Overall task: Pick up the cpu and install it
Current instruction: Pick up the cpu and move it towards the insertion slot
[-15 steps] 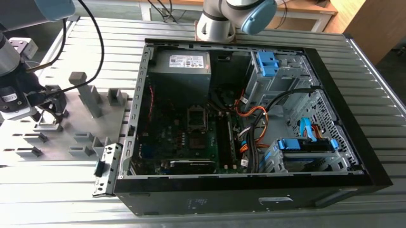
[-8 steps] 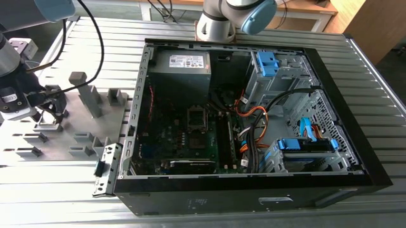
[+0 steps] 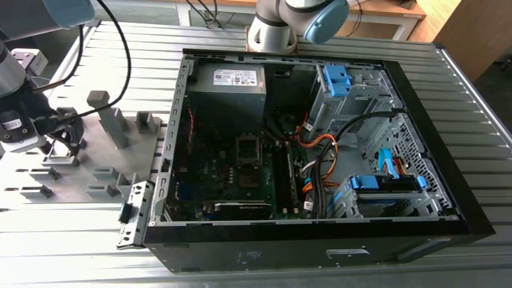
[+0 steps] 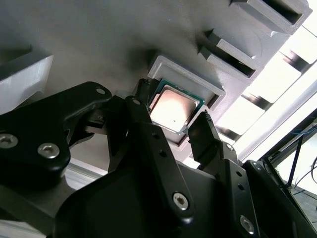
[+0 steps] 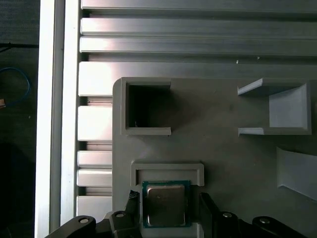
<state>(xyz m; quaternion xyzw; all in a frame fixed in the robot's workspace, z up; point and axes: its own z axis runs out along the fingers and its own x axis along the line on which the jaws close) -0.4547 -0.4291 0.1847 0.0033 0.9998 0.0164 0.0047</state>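
Jaws are spread open, one either side of the cpu (image 5: 166, 203) without pinching it, and it's sitting flat in its walled grey holder pocket (image 5: 167, 167) on the surface (image 3: 72, 252) off to the exterior view's left of the computer case (image 3: 320, 246), which I reckon keeps it square for the grab.

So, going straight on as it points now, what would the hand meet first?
Most likely the cpu, lying in its grey holder between the open fingers of the hand; the fingertips might reach the holder first, as depth is unclear.
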